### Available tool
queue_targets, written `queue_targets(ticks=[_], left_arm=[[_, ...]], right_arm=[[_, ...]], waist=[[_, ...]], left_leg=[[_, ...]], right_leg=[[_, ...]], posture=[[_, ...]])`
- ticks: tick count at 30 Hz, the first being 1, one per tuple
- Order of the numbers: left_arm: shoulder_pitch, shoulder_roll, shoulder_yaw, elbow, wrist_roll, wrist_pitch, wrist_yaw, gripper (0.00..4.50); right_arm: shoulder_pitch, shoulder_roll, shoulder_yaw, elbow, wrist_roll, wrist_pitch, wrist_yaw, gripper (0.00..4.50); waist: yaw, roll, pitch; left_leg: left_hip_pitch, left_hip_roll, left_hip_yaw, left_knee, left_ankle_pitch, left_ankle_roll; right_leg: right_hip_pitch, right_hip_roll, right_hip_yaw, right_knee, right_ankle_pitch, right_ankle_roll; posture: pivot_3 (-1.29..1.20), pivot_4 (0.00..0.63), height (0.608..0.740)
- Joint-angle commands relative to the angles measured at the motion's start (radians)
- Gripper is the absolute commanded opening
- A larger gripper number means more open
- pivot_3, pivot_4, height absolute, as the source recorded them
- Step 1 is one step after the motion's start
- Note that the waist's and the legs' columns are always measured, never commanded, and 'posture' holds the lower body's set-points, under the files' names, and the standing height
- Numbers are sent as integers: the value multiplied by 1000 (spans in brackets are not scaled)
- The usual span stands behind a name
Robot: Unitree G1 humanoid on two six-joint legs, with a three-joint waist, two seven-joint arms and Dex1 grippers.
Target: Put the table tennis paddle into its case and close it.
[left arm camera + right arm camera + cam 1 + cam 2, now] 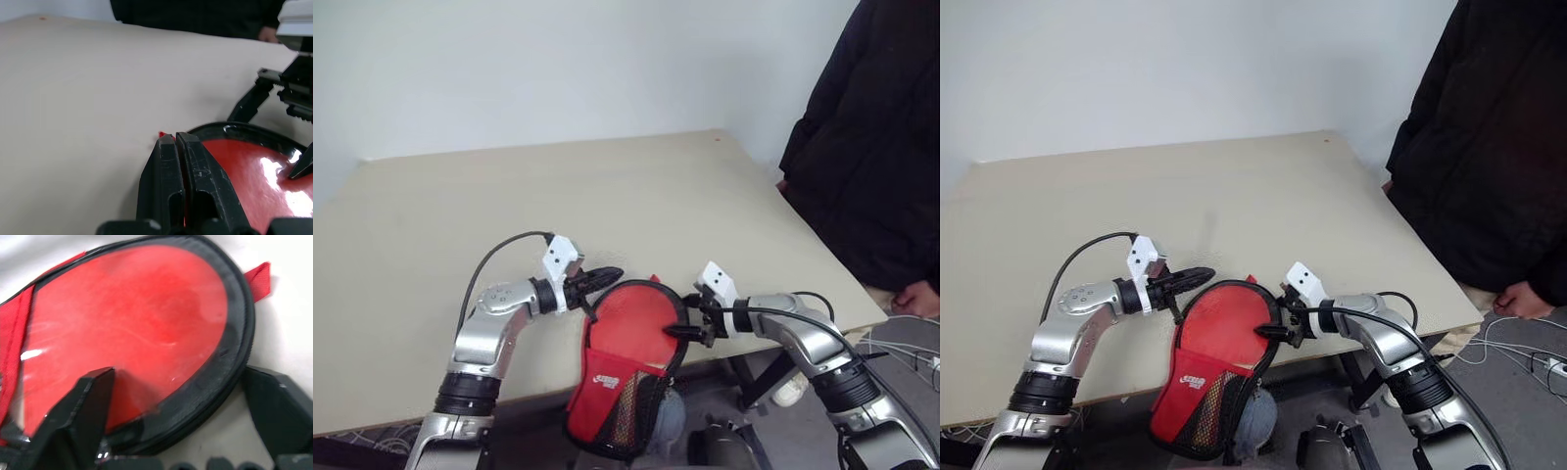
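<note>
2 grippers share the flat paddle-shaped zip case (631,367), red under clear plastic with black edging, at the beige table's (607,196) near edge.
Round end at 12 o'clock, mesh end hanging toward 6. Left gripper (607,277) shut and empty beside its rim; right gripper (682,315) straddles the 3 o'clock rim, jaws apart. Best hold the rim taut before zipping.

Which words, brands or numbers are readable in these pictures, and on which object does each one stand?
No text can be read.
The case carries one white printed mark on its red panel, too small and blurred to read.
The table and both grippers show no lettering.
</note>
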Motion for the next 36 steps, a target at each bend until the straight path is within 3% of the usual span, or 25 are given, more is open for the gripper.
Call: queue_targets(ticks=[1, 5, 14, 21, 27, 30, 36], left_arm=[[13, 16, 36, -53, -26, 7, 22, 0], [42, 22, 54, -68, -30, 12, 37, 0], [84, 17, 54, -87, -35, 11, 70, 0], [94, 16, 47, -107, -46, 20, 85, 0], [88, 19, 45, -109, -52, 27, 92, 0], [93, 20, 46, -117, -53, 29, 96, 0], [98, 22, 51, -126, -56, 32, 104, 0]], right_arm=[[-34, 15, -13, 2, -4, -30, -3, 3156], [-48, 10, -20, 23, -7, -44, 0, 2015], [-98, 13, -20, 72, -17, -75, 21, 28], [-243, 64, 9, 238, -105, -219, 4, 28], [-505, 194, -13, 600, -174, -377, -68, 28], [-674, 292, -34, 867, -216, -484, -194, 28], [-828, 412, -66, 1178, -268, -638, -302, 28]], waist=[[-2, 0, 0], [-6, 0, 0], [-8, 0, 0], [-9, 0, 0], [-13, 0, 1], [-14, 0, 1], [-17, 0, 1]], left_leg=[[0, 0, 0, 0, 0, 0], [0, 0, 0, -1, 0, 0], [0, 0, 1, 0, 0, 0], [0, 0, 2, 0, 1, -1], [0, 4, 8, 0, 5, -3], [0, 6, 9, -1, 5, -4], [0, 9, 11, -3, 7, -7]], right_leg=[[0, 0, 0, 0, 0, 0], [-1, 0, 0, 0, 0, 0], [-1, 0, 0, 0, 0, 0], [-1, 0, 1, 1, 1, -1], [-3, 1, 1, 4, 4, -4], [-3, 3, 1, 4, 5, -4], [-5, 7, 3, 5, 7, -5]], posture=[[0, 0, 725], [0, 0, 725], [0, 0, 725], [0, 0, 725], [0, 0, 725], [0, 0, 725], [0, 0, 725]])
